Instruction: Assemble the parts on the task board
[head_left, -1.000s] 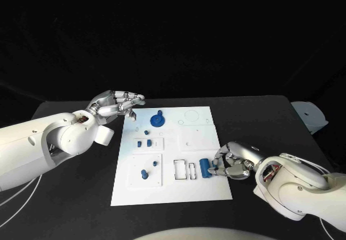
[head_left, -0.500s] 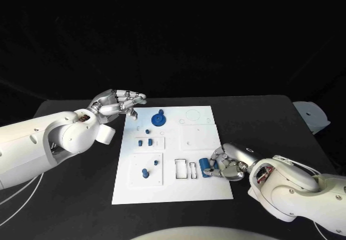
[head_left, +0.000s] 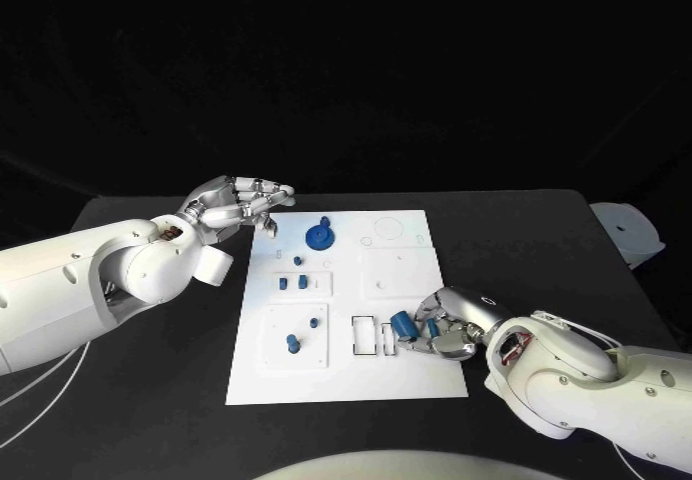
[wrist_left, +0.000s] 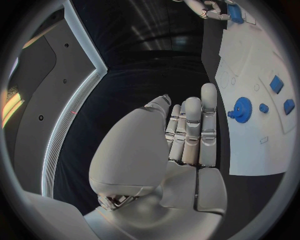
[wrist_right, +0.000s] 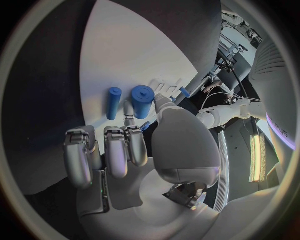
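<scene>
At the centre of the black counter lies the white task board, its long edges running near to far. My right hand sits at the board's right edge, toward the near end, pinching a blue cylinder tilted on its side between thumb and fingers; my other fingers curl alongside. A second blue cylinder shows just beside it in the same hand, though I cannot tell whether it is gripped. Immediately left of the cylinders are two narrow rectangular slots in the board. Farther left, a small blue peg stands in a square panel. At the far end sits a blue gear, with two small blue blocks nearer me.

My left hand hovers at the board's far left corner, fingers curled together, holding nothing. Bare black counter lies open on both sides of the board and along its near edge.
</scene>
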